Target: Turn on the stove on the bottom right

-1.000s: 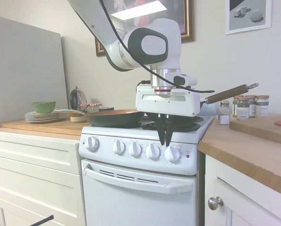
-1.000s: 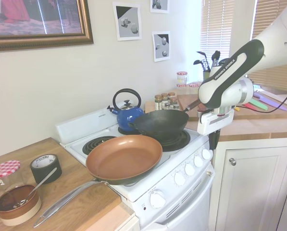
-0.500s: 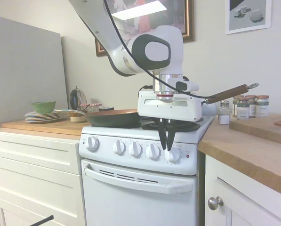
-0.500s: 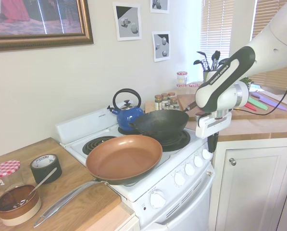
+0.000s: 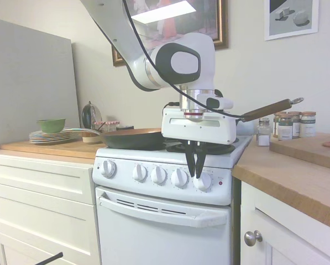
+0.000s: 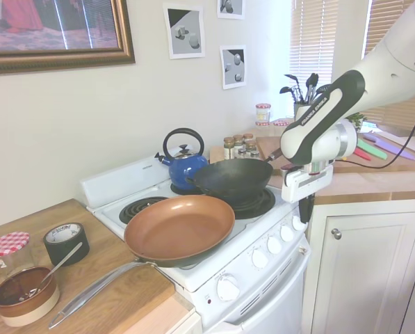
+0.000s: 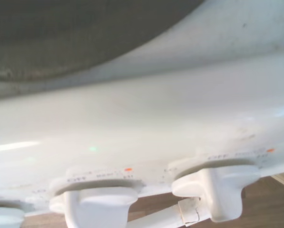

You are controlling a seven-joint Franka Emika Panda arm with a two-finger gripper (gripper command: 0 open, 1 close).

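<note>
The stove (image 5: 165, 210) is a white enamel range set between white drawers (image 5: 40, 210) on the left and a wood worktop (image 5: 297, 176) on the right. Its front panel carries five round white knobs in a row, with a small red light (image 5: 220, 183) at the right end. In the wrist view two of the knobs show from close by as white ribbed grips, each under a blurred label with an orange mark. On top, black burner rings hold a copper pan (image 5: 132, 138) at the near left, a dark wok (image 6: 229, 177) at the near right and a blue kettle (image 6: 184, 167) at the far side.

The pincer (image 5: 197, 170) hangs straight down at the front edge of the stove, over the rightmost knob (image 5: 203, 181). Its black fingers stand close together with only a thin gap, tips at the top of that knob; whether they grip it I cannot tell.
</note>
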